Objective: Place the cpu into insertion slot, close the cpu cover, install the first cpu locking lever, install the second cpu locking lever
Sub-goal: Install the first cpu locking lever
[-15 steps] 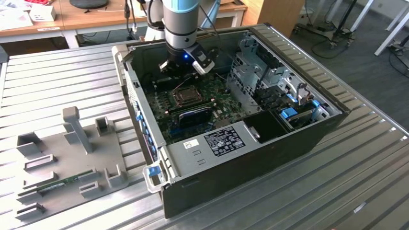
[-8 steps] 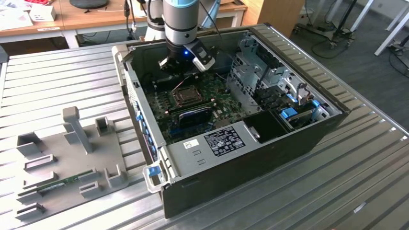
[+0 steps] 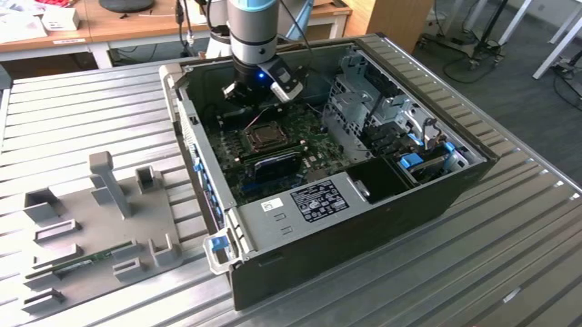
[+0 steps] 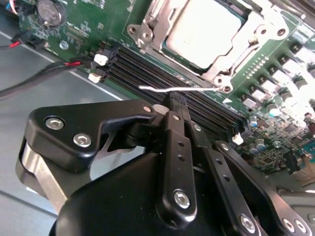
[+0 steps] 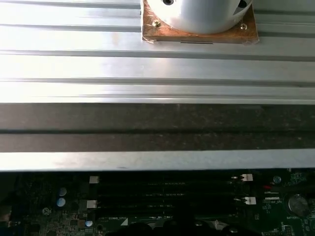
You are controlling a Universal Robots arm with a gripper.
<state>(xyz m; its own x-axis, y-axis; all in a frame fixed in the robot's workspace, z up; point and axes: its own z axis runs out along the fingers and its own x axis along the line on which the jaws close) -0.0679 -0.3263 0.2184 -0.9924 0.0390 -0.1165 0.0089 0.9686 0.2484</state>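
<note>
In the exterior view your gripper [image 3: 257, 102] hangs with the case wall [image 3: 185, 102] at 9 o'clock and the cpu [image 3: 269, 136] socketed at 6. The second wrist view adds closed fingers [image 4: 177, 137] by a wire lever [image 4: 157, 89], cpu cover [image 4: 258, 27] flat.

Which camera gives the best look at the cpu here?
The second wrist view: the cpu is close up, its silver top framed by the cpu cover. The exterior view shows the cpu small, from far off.
</note>
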